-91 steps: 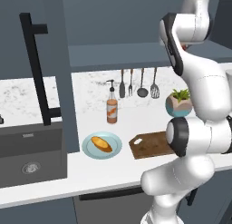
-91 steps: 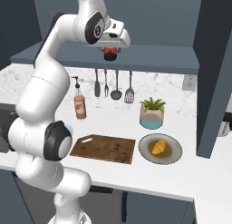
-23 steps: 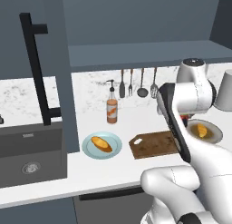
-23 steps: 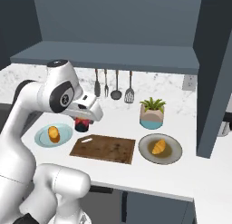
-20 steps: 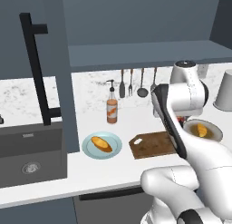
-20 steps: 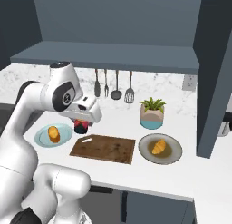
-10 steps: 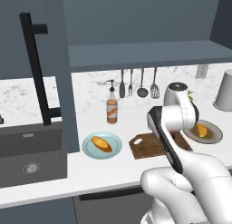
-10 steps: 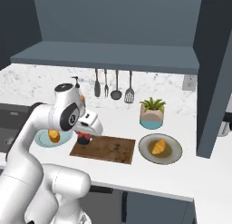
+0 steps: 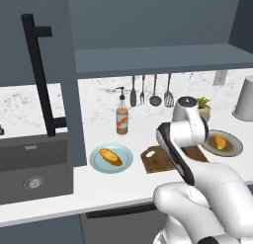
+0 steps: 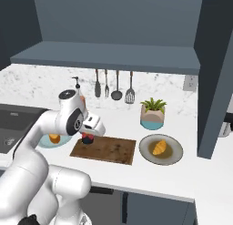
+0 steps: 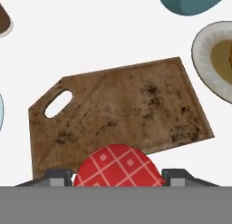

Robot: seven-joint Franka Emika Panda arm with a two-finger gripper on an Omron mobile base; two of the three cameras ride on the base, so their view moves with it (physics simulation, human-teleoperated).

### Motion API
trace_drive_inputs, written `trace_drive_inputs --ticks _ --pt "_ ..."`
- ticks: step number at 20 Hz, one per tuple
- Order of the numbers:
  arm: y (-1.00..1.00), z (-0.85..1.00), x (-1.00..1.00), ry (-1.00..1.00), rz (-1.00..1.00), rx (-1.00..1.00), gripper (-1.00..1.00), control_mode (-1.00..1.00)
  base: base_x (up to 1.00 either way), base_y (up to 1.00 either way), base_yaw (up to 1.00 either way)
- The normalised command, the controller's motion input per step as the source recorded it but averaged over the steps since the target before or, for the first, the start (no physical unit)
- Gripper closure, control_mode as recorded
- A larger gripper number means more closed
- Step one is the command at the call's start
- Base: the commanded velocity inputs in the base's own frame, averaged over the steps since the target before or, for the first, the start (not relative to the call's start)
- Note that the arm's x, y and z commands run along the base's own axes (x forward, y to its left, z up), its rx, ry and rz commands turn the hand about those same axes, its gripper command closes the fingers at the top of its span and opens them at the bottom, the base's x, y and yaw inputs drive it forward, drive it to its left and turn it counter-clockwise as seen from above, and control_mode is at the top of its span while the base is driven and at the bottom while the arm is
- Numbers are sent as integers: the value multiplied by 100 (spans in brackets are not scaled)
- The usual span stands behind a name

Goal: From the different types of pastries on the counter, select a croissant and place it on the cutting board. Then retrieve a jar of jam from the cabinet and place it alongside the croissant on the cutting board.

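Right base view: arm bent low, end effector (image 10: pixel 87 138) clamping jar of jam (image 10: pixel 87 138) (pointing down) above cutting board (image 10: pixel 109 150).

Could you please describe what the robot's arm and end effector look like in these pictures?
The arm is glossy white with rounded, bulbous links and dark grey joint caps. The end effector has a boxy white body; in the hand view, its two small fingertips look dark grey. No cables are visible, but one joint cap has a small white logo.
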Motion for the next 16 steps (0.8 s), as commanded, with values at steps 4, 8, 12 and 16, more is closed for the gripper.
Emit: trace_drive_inputs --ticks 4,8,12,16 --pt "10 -1 9 6 -1 1 100 -100 0 0 0" --pt "25 -22 30 2 -1 0 100 -100 0 0 0" --pt "13 -35 36 0 0 0 100 -100 0 0 0" --pt "0 -43 38 0 0 0 100 -100 0 0 0"
